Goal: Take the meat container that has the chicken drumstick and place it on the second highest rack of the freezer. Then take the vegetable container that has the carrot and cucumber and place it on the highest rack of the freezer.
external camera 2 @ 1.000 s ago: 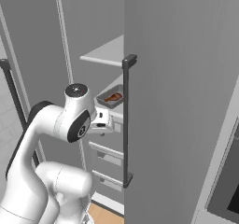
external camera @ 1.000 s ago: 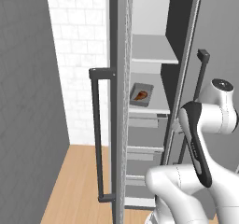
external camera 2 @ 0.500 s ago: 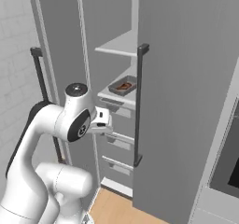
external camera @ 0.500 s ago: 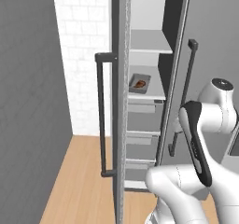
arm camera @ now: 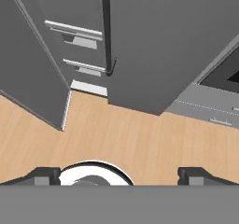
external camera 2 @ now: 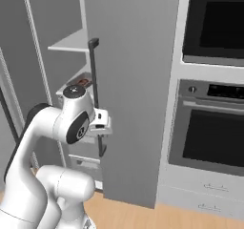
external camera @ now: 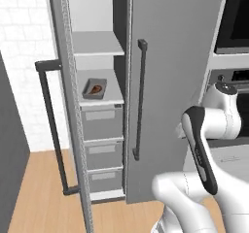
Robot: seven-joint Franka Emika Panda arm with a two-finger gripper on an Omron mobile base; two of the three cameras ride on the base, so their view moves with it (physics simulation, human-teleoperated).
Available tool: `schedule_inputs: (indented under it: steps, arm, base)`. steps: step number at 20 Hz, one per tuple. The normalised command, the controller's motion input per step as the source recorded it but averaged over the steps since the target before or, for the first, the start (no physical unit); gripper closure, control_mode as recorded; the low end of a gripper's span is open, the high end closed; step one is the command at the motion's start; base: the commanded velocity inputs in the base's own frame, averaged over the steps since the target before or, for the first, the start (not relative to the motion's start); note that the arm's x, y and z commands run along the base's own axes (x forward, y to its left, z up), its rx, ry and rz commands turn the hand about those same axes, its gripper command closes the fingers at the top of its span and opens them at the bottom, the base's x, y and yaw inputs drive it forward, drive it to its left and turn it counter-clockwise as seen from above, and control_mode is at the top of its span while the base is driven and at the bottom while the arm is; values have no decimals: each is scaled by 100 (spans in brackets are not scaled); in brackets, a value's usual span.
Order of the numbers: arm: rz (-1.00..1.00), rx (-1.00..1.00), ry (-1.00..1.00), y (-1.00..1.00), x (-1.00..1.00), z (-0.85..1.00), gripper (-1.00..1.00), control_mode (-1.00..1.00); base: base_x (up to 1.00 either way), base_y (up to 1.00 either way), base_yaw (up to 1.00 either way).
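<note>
Base swung right: freezer [external camera: 165, 81] now at 10 o'clock, drumstick [external camera: 97, 88] tray shelved. Gripper [arm camera: 119, 175] apart, empty; vegetable container next.

The white arm is folded at the elbow, the forearm raised toward 12 o'clock in both base views. The gripper [arm camera: 119, 175] is pointed downward, its two dark fingertips [arm camera: 39, 176] set wide apart at 6 o'clock, with nothing held between them
</note>
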Motion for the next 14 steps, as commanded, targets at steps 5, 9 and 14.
schedule_inputs:
  steps: [5, 9, 14]
  arm:
    - [0, 0, 0, 0, 0, 0, -100, 100]
    - [0, 0, 0, 0, 0, 0, -100, 100]
    - [0, 0, 0, 0, 0, 0, -100, 100]
  base:
    - [4, -80, -66]
    - [13, -87, -69]
    - [21, -78, -68]
